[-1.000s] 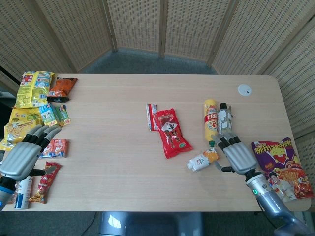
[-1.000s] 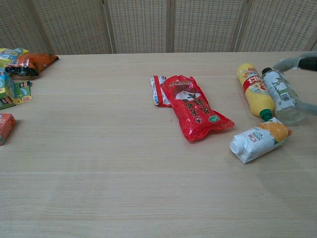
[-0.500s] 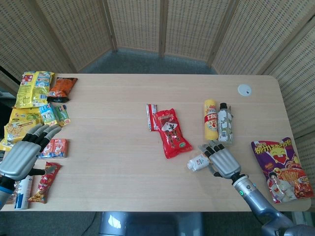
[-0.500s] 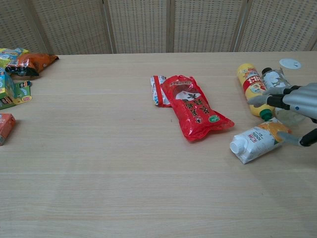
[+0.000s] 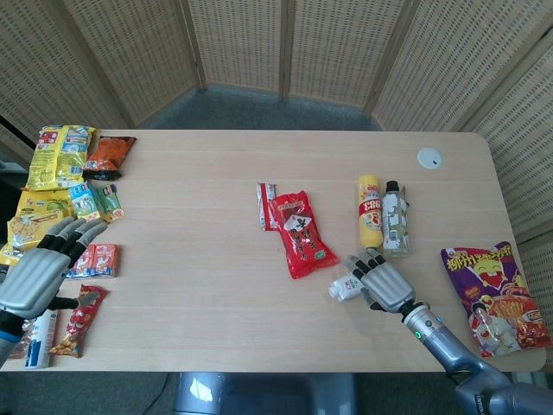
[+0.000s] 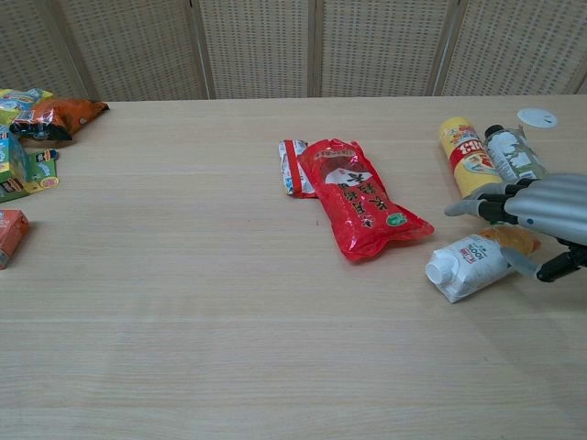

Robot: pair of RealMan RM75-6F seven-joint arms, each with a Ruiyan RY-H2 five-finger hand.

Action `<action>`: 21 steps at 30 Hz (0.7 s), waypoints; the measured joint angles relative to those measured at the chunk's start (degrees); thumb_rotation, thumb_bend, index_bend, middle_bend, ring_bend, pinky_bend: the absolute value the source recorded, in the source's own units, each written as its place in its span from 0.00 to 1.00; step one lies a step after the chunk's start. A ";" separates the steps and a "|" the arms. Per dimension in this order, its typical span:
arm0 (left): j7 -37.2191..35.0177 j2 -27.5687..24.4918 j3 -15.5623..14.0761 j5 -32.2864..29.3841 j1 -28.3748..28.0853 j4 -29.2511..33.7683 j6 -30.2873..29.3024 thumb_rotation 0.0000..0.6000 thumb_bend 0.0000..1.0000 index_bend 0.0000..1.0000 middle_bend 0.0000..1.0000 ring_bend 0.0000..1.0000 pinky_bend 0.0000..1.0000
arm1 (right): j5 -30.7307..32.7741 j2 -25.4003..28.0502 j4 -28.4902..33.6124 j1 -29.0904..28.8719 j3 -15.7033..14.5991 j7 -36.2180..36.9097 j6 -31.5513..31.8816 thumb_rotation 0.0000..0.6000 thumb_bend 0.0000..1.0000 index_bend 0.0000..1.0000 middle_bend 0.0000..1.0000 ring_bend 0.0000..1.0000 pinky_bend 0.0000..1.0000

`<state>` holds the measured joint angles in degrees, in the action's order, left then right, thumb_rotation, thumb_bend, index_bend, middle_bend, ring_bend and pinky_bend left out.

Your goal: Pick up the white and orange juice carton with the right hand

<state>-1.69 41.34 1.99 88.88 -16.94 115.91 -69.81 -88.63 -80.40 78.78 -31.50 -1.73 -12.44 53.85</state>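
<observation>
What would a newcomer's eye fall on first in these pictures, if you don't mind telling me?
Probably the glossy red snack bag lying alone mid-table, with a small red-and-white packet touching its far left side. Next, the right hand with fingers spread over the white and orange juice carton, which lies on its side just in front of a yellow bottle and a clear bottle. Colourful snack packs crowd the table's left edge near the open left hand.

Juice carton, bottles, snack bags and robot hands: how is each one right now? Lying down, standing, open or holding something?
juice carton: lying on its side, cap on, not lifted.
right hand: fingers spread above the carton, holding nothing.
left hand: open, empty.
yellow bottle: lying down.
clear bottle: lying down beside it.
red bag: lying flat, sealed.
purple bag: lying flat.
</observation>
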 measured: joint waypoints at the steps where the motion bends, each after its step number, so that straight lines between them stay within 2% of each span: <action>1: -0.05 -0.04 0.02 0.01 0.00 0.04 -0.04 1.00 0.22 0.00 0.00 0.00 0.00 | -0.20 -0.10 -0.28 -0.10 -0.09 0.11 0.03 0.88 0.74 0.00 0.00 0.00 0.00; 4: -0.25 -0.12 0.08 -0.02 -0.06 0.18 -0.05 1.00 0.22 0.00 0.00 0.00 0.00 | -0.18 -0.08 -0.57 -0.26 -0.34 -0.33 -0.25 0.87 0.74 0.00 0.00 0.00 0.00; 6: -0.45 -0.13 0.14 0.01 -0.16 0.21 -0.02 1.00 0.22 0.00 0.00 0.00 0.00 | 0.26 0.11 -0.40 -0.22 -0.44 -1.10 -0.50 0.89 0.70 0.00 0.00 0.00 0.00; 14: -0.59 -0.05 0.31 0.34 -0.55 0.36 0.13 1.00 0.22 0.00 0.00 0.00 0.00 | 2.74 0.48 0.19 0.20 -0.49 -4.81 -1.25 0.89 0.38 0.00 0.00 0.00 0.00; 16: -0.60 -0.12 0.31 0.39 -0.53 0.50 0.03 1.00 0.22 0.00 0.00 0.00 0.00 | 2.92 0.39 0.11 0.24 -0.43 -5.35 -1.12 0.90 0.33 0.00 0.00 0.00 0.00; 21: -1.21 -0.36 0.29 0.81 -0.28 0.75 -0.64 1.00 0.22 0.00 0.00 0.00 0.00 | 2.33 -0.38 -1.04 0.17 -0.62 -5.27 -0.75 0.99 0.33 0.00 0.00 0.00 0.00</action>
<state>-2.91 40.98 2.28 89.68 -17.22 116.66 -70.45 -86.30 -80.78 77.75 -31.33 -2.35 -17.71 53.10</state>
